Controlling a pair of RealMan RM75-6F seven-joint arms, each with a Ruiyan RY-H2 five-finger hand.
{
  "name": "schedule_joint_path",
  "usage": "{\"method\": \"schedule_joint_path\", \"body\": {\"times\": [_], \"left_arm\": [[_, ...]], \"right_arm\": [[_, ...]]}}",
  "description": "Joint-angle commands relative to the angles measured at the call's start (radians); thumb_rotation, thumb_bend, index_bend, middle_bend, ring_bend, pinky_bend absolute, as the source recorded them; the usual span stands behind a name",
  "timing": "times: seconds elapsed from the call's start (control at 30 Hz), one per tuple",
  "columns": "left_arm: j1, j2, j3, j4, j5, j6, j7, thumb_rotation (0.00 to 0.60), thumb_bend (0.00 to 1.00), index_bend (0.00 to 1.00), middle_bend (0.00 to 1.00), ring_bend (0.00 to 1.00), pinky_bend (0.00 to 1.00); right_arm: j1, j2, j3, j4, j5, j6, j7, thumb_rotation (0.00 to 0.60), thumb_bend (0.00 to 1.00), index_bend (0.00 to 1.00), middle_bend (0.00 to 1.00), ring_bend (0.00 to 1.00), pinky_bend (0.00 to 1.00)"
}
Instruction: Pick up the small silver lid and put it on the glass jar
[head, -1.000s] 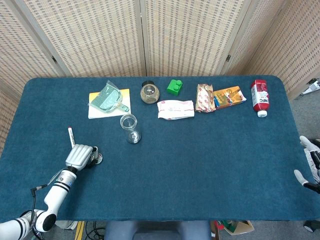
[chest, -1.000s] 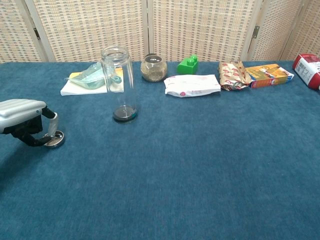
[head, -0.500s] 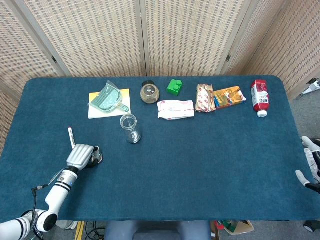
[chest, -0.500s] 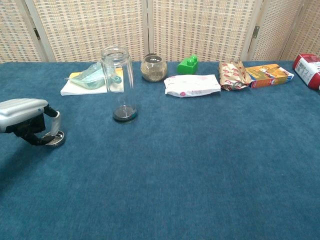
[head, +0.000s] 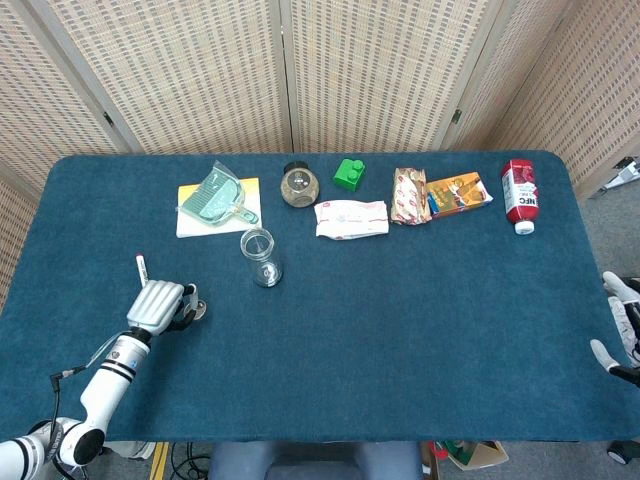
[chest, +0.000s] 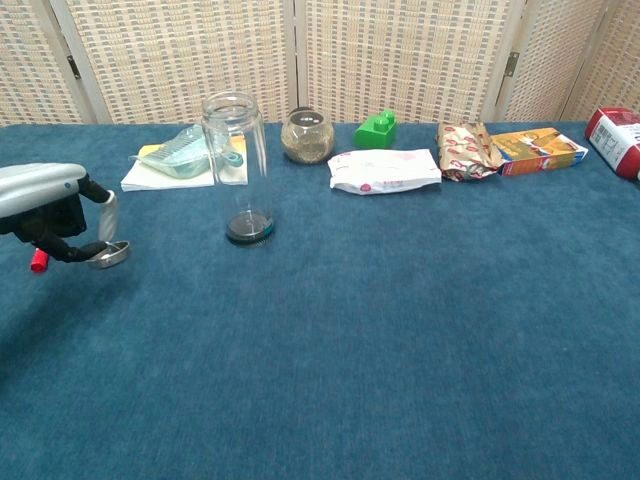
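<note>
So far, only the pick-up can be counted as done: the small silver lid (chest: 108, 254) is pinched at the fingertips of the left robot hand (chest: 52, 208) and appears lifted just clear of the blue-covered worktop (chest: 400, 330), while the tall, empty clear glass jar (chest: 240, 165) stands upright, uncovered and well apart from it, so the carry and the placing are judged to be left. The left robot hand is cut off at the chest view's edge, its fingers are largely masked from overhead, and the lid's tilt is hard to judge. Of the right robot hand (head: 622, 330) only a sliver is seen at the head view's border, so whether it is open or closed cannot be told.
</note>
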Motion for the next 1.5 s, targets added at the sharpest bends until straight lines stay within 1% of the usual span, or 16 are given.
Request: {"method": "schedule_joint_path", "body": {"times": [0.03, 0.23, 0.3, 0.43, 0.57, 0.7, 0.83, 1.07, 1.5], "left_arm": [[-0.005, 0.068, -0.025, -0.087, 0.0, 0.023, 0.019, 0.6, 0.51, 0.64, 1.0, 0.98, 1.0], [-0.019, 0.174, -0.074, -0.237, 0.004, 0.07, 0.063, 0.6, 0.51, 0.63, 1.0, 0.98, 1.0], [-0.026, 0.198, -0.091, -0.271, -0.001, 0.079, 0.071, 0.6, 0.51, 0.63, 1.0, 0.98, 1.0], [-0.042, 0.229, -0.129, -0.322, -0.005, 0.101, 0.074, 0.6, 0.51, 0.63, 1.0, 0.98, 1.0], [-0.069, 0.231, -0.163, -0.345, 0.004, 0.122, 0.082, 0.6, 0.51, 0.62, 1.0, 0.98, 1.0], [-0.106, 0.223, -0.187, -0.342, 0.005, 0.121, 0.108, 0.6, 0.51, 0.62, 1.0, 0.98, 1.0], [-0.148, 0.194, -0.214, -0.331, -0.011, 0.119, 0.119, 0.6, 0.51, 0.62, 1.0, 0.98, 1.0], [-0.221, 0.135, -0.232, -0.267, -0.063, 0.083, 0.152, 0.6, 0.51, 0.62, 1.0, 0.98, 1.0], [-0.306, 0.042, -0.217, -0.118, -0.146, 0.03, 0.196, 0.6, 0.51, 0.62, 1.0, 0.98, 1.0]], "right_arm": [[0.0, 0.0, 0.0, 0.0, -0.001, 0.001, 0.0, 0.6, 0.31, 0.02, 0.19, 0.08, 0.23], [0.002, 0.0, 0.003, 0.0, -0.006, 0.006, 0.002, 0.6, 0.31, 0.02, 0.19, 0.08, 0.23], [0.004, 0.002, 0.004, -0.002, -0.008, 0.006, 0.001, 0.6, 0.3, 0.02, 0.19, 0.08, 0.23], [0.005, 0.005, 0.005, -0.007, -0.012, 0.01, 0.001, 0.6, 0.3, 0.02, 0.19, 0.08, 0.23], [0.005, 0.005, 0.004, -0.01, -0.016, 0.011, -0.003, 0.6, 0.3, 0.02, 0.19, 0.08, 0.23], [0.005, 0.007, 0.002, -0.015, -0.023, 0.014, -0.006, 0.6, 0.3, 0.02, 0.19, 0.08, 0.23], [0.005, 0.01, 0.002, -0.02, -0.025, 0.017, -0.009, 0.6, 0.3, 0.02, 0.19, 0.08, 0.23], [0.005, 0.013, 0.002, -0.023, -0.026, 0.018, -0.011, 0.6, 0.3, 0.02, 0.19, 0.08, 0.23], [0.001, 0.013, 0.0, -0.019, -0.018, 0.017, -0.01, 0.6, 0.3, 0.02, 0.19, 0.08, 0.23]]}}
